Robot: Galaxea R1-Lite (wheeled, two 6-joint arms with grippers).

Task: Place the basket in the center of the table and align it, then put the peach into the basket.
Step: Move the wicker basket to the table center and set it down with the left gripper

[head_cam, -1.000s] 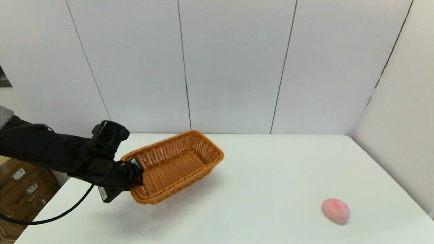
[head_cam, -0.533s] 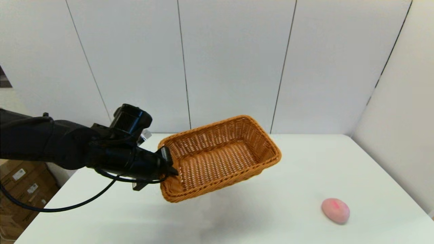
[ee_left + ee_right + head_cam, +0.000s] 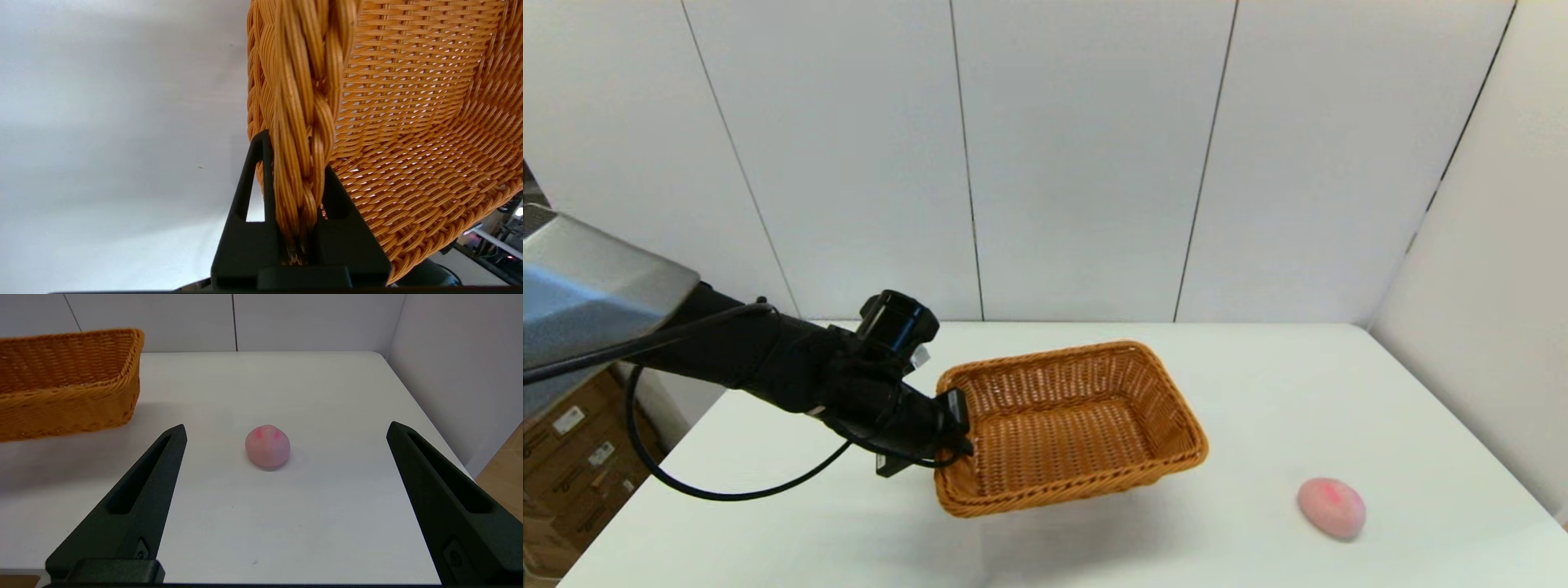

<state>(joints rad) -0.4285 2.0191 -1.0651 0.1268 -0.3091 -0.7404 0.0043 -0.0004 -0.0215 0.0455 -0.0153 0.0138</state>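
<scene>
Basket (image 3: 1070,425) rim pinched in left end effector (image 3: 956,425), peach (image 3: 267,446) ahead of wide-spread right end effector (image 3: 286,433)

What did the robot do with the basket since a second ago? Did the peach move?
The left gripper, shut on the basket's braided rim, carried it from the table's left side toward the middle, swung it round to lie more squarely, and has now brought it lower. The peach stayed where it was on the right. The right gripper waits open, facing the peach.
</scene>
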